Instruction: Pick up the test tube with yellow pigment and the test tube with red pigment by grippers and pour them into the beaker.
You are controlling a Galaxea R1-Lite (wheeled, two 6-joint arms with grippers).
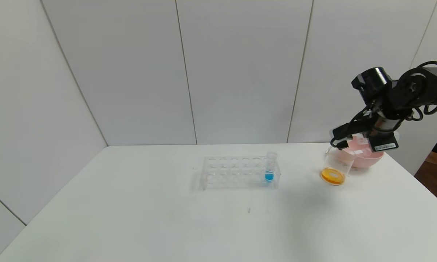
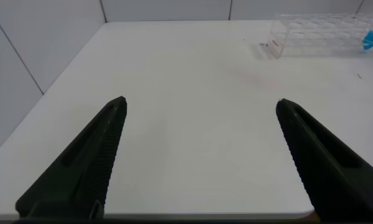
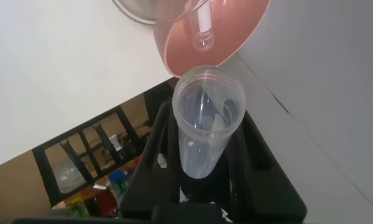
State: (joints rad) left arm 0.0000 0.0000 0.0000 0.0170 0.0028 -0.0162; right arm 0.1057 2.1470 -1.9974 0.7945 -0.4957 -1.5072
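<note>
Three test tubes can be counted. A blue-tipped tube point(image 1: 270, 167) stands upright in an end hole of the single clear tube rack point(image 1: 233, 171). A clear test tube point(image 3: 202, 134) is in the right gripper point(image 1: 340, 145), and another clear tube point(image 3: 202, 28) lies inside the one pink bowl point(image 1: 367, 160). No pigment colour can be made out in either clear tube, so I cannot tell which is the yellow one and which the red. There is one beaker point(image 1: 335, 165), on the white table point(image 1: 131, 203) just in front of the bowl. It has an orange layer across its bottom, and in the head view it appears to lean, mouth up toward the right gripper. That gripper hangs just above the beaker's mouth at the table's far right, its jaws clamped on either side of the clear test tube. The tube's long axis runs across the fingers, its rounded end pointing away from the wrist camera and its open mouth facing it. The left gripper point(image 2: 202, 106) hovers over bare table well away from the rack, its jaws spread wide and holding nothing.
</note>
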